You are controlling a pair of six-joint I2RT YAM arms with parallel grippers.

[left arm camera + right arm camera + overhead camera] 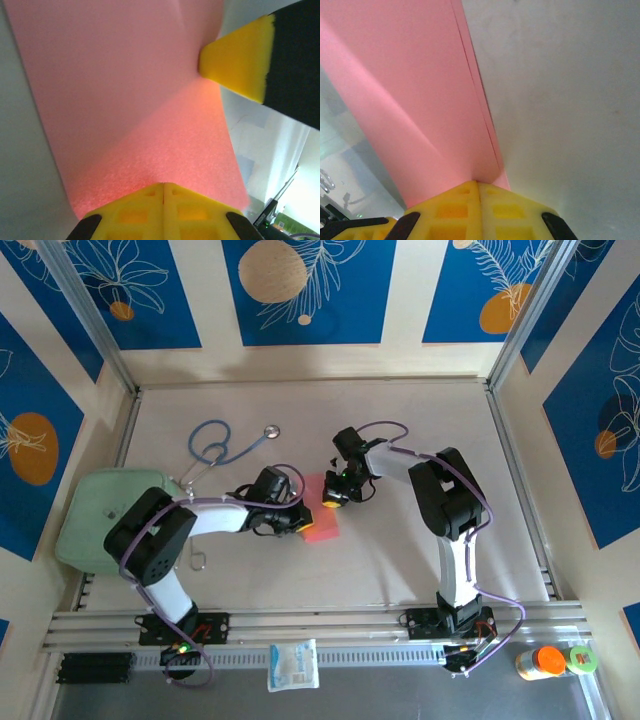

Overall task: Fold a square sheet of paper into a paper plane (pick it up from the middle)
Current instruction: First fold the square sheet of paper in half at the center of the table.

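Observation:
The square sheet of paper (324, 516) is salmon pink and lies folded over on the table's middle, between the two grippers. My left gripper (290, 520) is shut on its left edge. In the left wrist view the yellow fingers (150, 200) meet on the paper (125, 100), which bends up along a soft diagonal crease. My right gripper (334, 498) is shut on the sheet's upper right part. Its fingertips (465, 200) pinch the paper (420, 90) where two stacked layers (487, 135) end at a corner. The right gripper's yellow finger (240, 60) touches the sheet from the far side.
A blue stethoscope (225, 445) lies at the back left, and a pale green pad (95, 515) sits by the left arm. A white packet (293, 665) rests on the front rail. An orange-capped bottle (545, 662) stands at the front right.

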